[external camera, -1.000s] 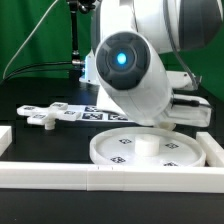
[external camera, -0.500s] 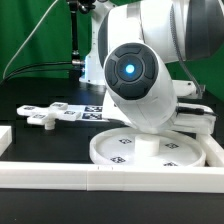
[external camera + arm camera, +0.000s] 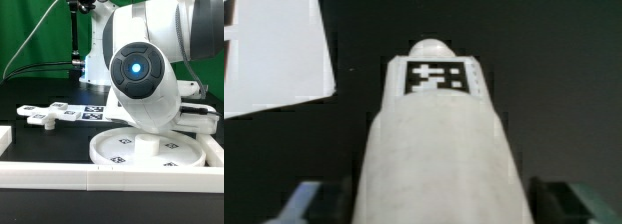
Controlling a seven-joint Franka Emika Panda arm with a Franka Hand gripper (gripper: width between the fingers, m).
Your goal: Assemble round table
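Tabletop (image 3: 30, 95): black; all parts are carried on it.
Arm (image 3: 140, 70): seen bent low over the disc in the exterior view.
Border rail (image 3: 60, 178): white, laid along the near edge.
Disc (image 3: 102, 158): round, rimmed, tagged; placed flat just behind the rail, with a raised hub at its centre.
Marker board (image 3: 85, 112): flat strip, beyond the disc.
Leg (image 3: 434, 140): white cylinder, tag uppermost; recorded in the wrist view only.
Cross foot (image 3: 40, 117): towards the exterior view's left, well apart from the disc.
Pincer (image 3: 429, 200): jaws held apart astride the leg; dark gaps are seen on both sides, nothing gripped.
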